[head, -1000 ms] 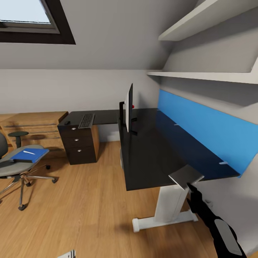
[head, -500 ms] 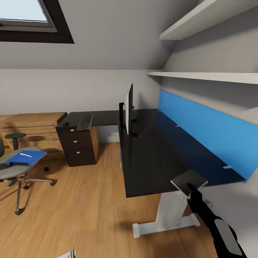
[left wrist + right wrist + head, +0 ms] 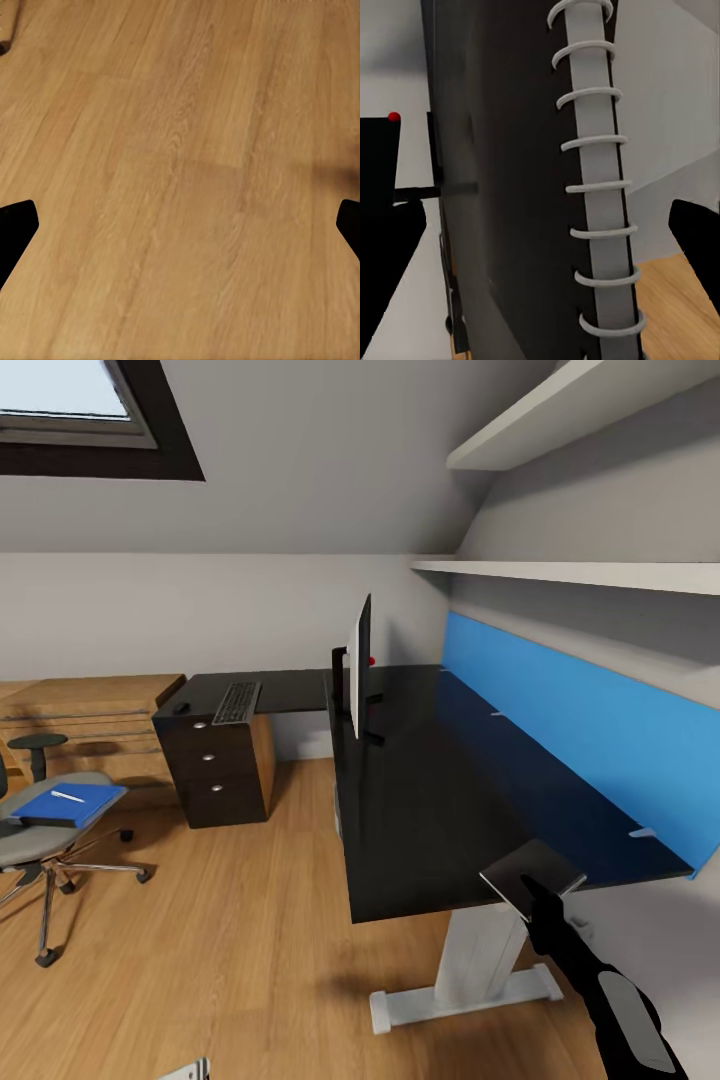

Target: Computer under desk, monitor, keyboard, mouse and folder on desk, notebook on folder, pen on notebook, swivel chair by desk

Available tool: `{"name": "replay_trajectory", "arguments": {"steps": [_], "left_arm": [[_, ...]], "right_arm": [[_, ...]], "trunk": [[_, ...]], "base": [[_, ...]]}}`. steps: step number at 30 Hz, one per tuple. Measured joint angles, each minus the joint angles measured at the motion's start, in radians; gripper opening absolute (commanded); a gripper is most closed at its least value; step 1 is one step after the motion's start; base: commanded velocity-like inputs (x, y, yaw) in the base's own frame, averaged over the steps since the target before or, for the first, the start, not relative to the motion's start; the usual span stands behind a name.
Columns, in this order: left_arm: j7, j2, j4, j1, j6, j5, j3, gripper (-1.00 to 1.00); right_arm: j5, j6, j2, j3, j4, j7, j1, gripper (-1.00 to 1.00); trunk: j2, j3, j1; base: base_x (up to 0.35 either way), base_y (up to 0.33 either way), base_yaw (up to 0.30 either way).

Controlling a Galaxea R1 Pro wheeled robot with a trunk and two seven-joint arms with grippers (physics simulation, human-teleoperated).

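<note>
Right wrist view alone reveals the notebook's (image 3: 532,225) spiral binding, lying between the right gripper's (image 3: 535,890) open fingers; head view places it lower right, at the desk (image 3: 420,800) corner. Left gripper's (image 3: 180,225) fingers stand spread over floor (image 3: 180,150).

Skylight (image 3: 75,410), wall shelves (image 3: 570,572), drawer cabinet (image 3: 215,765).

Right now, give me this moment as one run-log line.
right gripper: open near notebook at desk corner | left: open over floor | folder, pen: on chair
</note>
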Motion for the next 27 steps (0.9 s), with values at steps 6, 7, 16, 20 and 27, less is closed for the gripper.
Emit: {"name": "replay_trajectory", "arguments": {"steps": [6, 7, 16, 20, 27], "left_arm": [[0.000, 0.000, 0.000, 0.000, 0.000, 0.000, 0.000, 1.00], [-0.001, 0.000, 0.000, 0.000, 0.000, 0.000, 0.001, 1.00], [-0.002, 0.000, 0.000, 0.000, 0.000, 0.000, 0.001, 1.00], [-0.001, 0.000, 0.000, 0.000, 0.000, 0.000, 0.001, 1.00], [0.001, 0.000, 0.000, 0.000, 0.000, 0.000, 0.001, 1.00]], "right_arm": [[0.002, -0.001, 0.000, -0.001, 0.000, -0.001, 0.000, -1.00], [0.003, -0.001, 0.000, -0.001, 0.000, -0.001, 0.000, -1.00], [0.007, -0.005, 0.000, 0.000, -0.001, 0.001, 0.000, -1.00], [-0.003, -0.006, 0.001, 0.000, -0.008, 0.013, 0.000, -1.00], [0.010, -0.003, 0.006, 0.033, -0.012, 0.038, 0.000, -1.00]], "trunk": [[0.000, 0.000, 0.000], [0.000, 0.000, 0.000], [0.021, 0.009, -0.011], [0.049, 0.022, -0.027], [0.098, 0.044, -0.054]], "base": [[0.001, 0.000, 0.000], [0.000, 0.000, 0.000], [0.000, 0.000, 0.000], [0.000, 0.000, 0.000], [0.000, 0.000, 0.000]]}}
